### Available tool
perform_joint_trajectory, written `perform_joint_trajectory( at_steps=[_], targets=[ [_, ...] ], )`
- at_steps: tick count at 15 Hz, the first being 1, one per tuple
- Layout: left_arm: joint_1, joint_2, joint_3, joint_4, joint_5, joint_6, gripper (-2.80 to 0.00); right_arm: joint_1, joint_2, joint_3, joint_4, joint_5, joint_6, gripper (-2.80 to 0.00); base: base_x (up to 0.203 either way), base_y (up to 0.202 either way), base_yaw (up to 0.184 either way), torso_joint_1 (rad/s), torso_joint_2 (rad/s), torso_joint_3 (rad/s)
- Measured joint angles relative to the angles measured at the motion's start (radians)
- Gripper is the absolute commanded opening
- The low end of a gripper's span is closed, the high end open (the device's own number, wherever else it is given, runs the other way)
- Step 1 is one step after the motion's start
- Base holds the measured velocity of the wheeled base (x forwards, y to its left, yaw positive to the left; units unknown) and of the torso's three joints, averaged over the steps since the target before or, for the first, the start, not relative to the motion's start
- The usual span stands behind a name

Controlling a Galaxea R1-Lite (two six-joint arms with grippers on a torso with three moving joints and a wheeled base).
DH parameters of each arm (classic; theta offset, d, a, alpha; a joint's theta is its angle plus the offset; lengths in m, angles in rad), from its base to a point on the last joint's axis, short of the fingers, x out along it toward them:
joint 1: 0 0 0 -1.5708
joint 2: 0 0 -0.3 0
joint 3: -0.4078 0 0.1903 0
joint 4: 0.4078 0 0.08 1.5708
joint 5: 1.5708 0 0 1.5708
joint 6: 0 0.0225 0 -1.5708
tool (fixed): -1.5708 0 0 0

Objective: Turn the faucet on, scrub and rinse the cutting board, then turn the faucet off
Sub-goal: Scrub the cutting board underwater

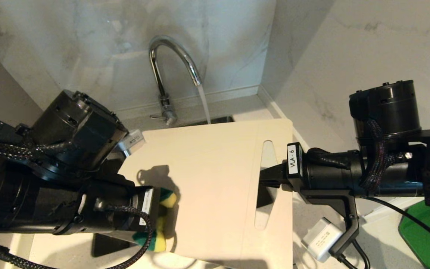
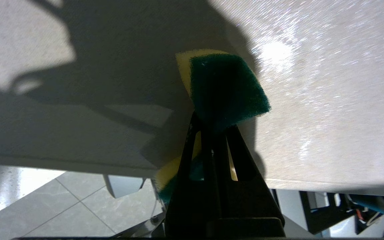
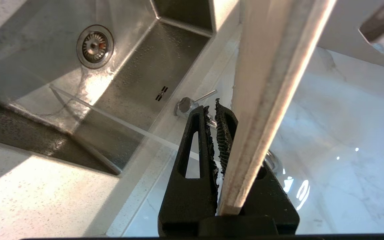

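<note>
The cream-white cutting board [image 1: 215,175] is held over the sink, its slot handle toward my right gripper [image 1: 271,177], which is shut on the strip beside the slot. In the right wrist view that gripper [image 3: 213,113] has the board's edge [image 3: 265,83] running past its jaws. My left gripper [image 1: 159,213] is shut on a yellow-and-green sponge [image 1: 164,216] at the board's near left part. The left wrist view shows the sponge [image 2: 225,90] pressed on the board [image 2: 312,100] ahead of the left gripper [image 2: 213,130]. The chrome faucet [image 1: 162,74] stands behind the board, and water [image 1: 204,104] runs from its spout.
The steel sink [image 3: 138,66] with its drain [image 3: 94,46] lies under the board, and the faucet's lever [image 3: 195,100] sticks out at its rim. A dark green board [image 1: 427,231] lies on the counter at the near right. Marble walls close in behind and on the right.
</note>
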Motion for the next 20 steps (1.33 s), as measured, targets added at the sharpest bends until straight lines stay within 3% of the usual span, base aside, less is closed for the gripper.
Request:
perform_joint_trajectory(
  at_steps=[3,7,12,15,17,20],
  targets=[
    [0.047,-0.011,0.098,-0.054,-0.001,0.016,-2.8,-0.001,0.0,0.005,0.0,-0.002,0.0,-2.8,0.0,0.0,0.0,0.0,0.0,0.0],
    [0.21,-0.053,0.246,-0.147,-0.013,0.115,-2.8,-0.001,-0.001,0.007,-0.001,0.0,0.002,-2.8,0.0,0.0,0.0,0.0,0.0,0.0],
    [0.451,-0.121,0.369,-0.204,-0.149,0.227,-2.8,-0.002,-0.004,0.008,0.0,0.001,0.003,-2.8,0.0,0.0,0.0,0.0,0.0,0.0],
    [0.588,-0.145,0.45,-0.297,-0.229,0.294,-2.8,-0.011,-0.01,0.02,-0.001,0.001,0.007,-2.8,0.0,0.0,0.0,0.0,0.0,0.0],
    [0.617,-0.158,0.456,-0.311,-0.249,0.305,-2.8,-0.013,-0.011,0.023,-0.003,0.001,0.021,-2.8,0.0,0.0,0.0,0.0,0.0,0.0],
    [0.6,-0.167,0.387,-0.291,-0.254,0.298,-2.8,-0.014,-0.012,0.024,-0.004,0.001,0.021,-2.8,0.0,0.0,0.0,0.0,0.0,0.0]
  ],
)
